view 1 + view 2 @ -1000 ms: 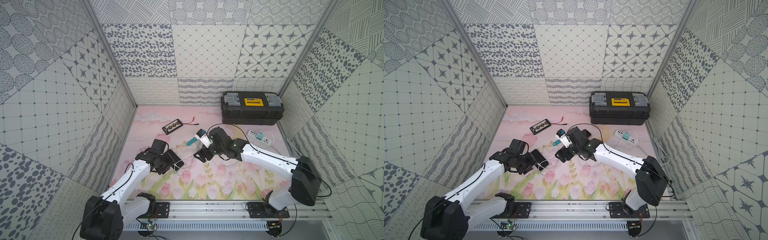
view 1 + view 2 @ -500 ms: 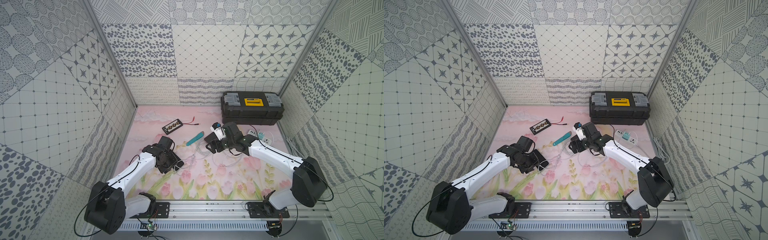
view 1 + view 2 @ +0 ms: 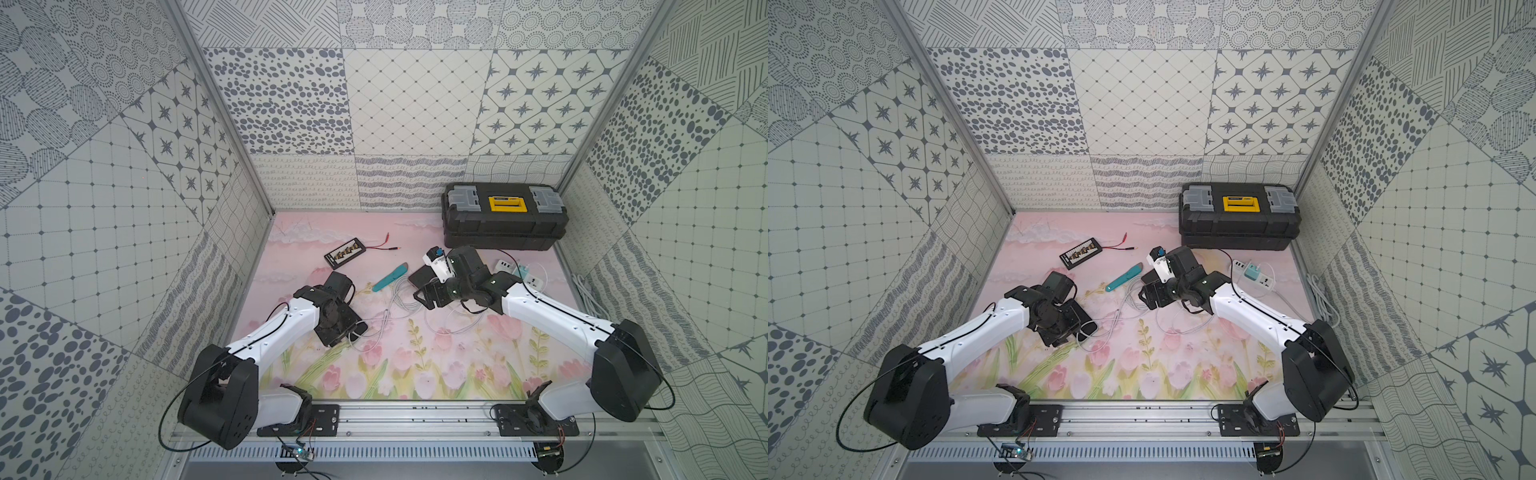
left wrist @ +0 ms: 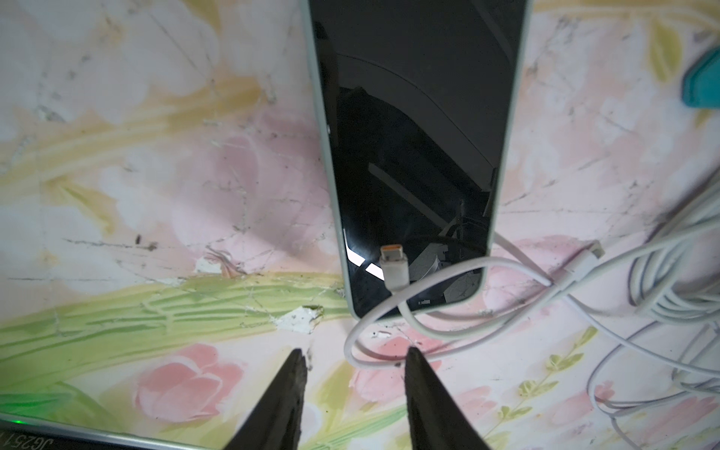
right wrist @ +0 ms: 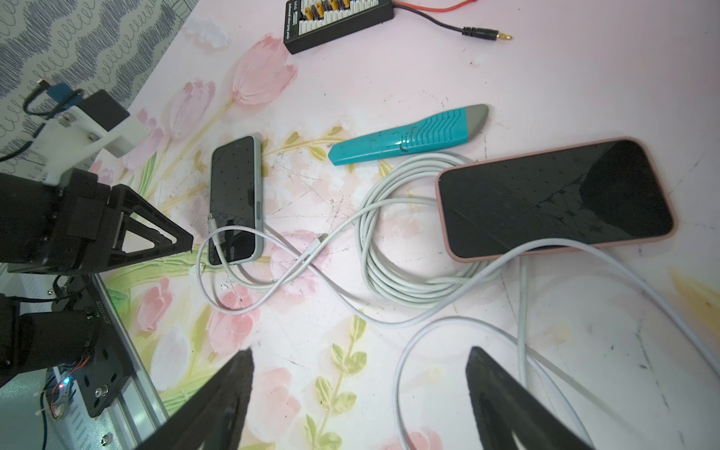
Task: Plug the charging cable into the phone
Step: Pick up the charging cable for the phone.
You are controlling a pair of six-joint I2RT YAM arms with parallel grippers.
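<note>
The charging cable (image 4: 394, 269) is not in yet. Its plug end lies loose on the glass of the phone (image 4: 413, 117), flat on the bench (image 4: 156, 195). The left end effector (image 4: 355, 352) hangs by the phone's bottom edge, fingers (image 4: 288, 389) apart, holding nothing. The right end effector (image 5: 359, 350) is spread wide, empty too. Next, I think, pinch the plug and line it up with the phone's bottom edge.

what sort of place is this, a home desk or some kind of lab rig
Most likely a robot test cell, not a home. Patterned wall panels box in a flower-print mat, and a left arm and right arm are mounted on an aluminium rail along the front edge.
</note>
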